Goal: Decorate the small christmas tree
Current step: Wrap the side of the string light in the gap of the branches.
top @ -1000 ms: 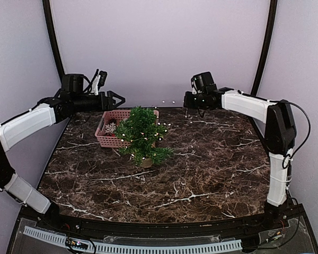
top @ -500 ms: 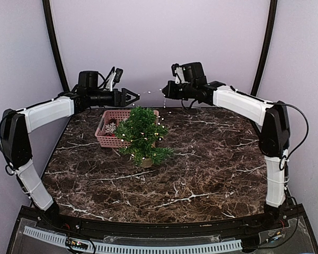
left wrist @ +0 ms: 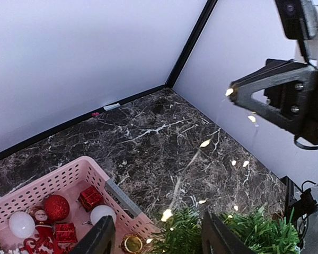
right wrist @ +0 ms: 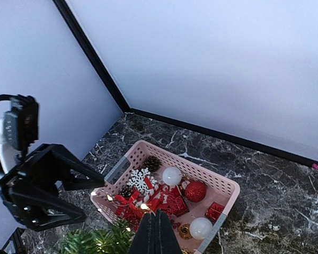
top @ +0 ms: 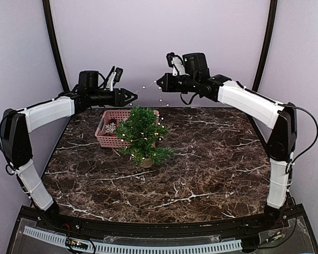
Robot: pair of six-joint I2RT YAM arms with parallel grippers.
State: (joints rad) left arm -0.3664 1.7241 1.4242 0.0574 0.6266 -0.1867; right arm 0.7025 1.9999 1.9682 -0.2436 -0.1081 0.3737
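Marble table [top: 201,174], with the small christmas tree [top: 142,135] upright left of centre, touching the pink basket [top: 103,138] behind it; left gripper [top: 134,96], fingers spread, and right gripper [top: 158,82], fingers pinching the string of lights [top: 143,85], both above the treetop; the left should probably close on the wire before both lower it, slack enough not to tip the tree.

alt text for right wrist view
The right gripper, shut on a string of lights, hangs over a pink basket of red and white ornaments. The lights lead left toward the open left gripper; the small christmas tree peeks in bottom left.
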